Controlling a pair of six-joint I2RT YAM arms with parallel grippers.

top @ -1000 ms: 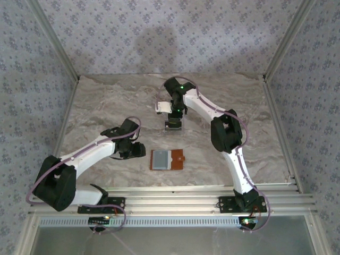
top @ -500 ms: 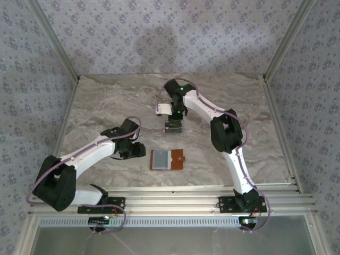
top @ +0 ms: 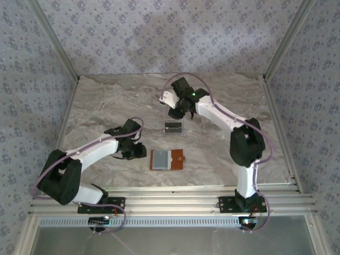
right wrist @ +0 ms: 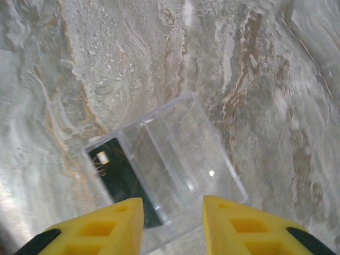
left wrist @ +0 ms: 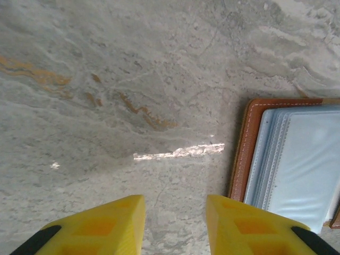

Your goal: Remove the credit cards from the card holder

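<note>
The card holder [top: 167, 159] is laid open on the tabletop [top: 106, 106] at lower centre of the top view, with its grey-blue lining turned upward. In the left wrist view it is located at the right edge of the frame, just beyond the left fingers [left wrist: 106, 223]. These are parted and released, and nothing is touched. A dark credit card [right wrist: 119, 178] is seen in the left-hand compartment of a clear rack [right wrist: 180, 154], at mid-frame just above the right fingers [right wrist: 101, 223]. These are likewise held partly open, and nothing is grasped.
</note>
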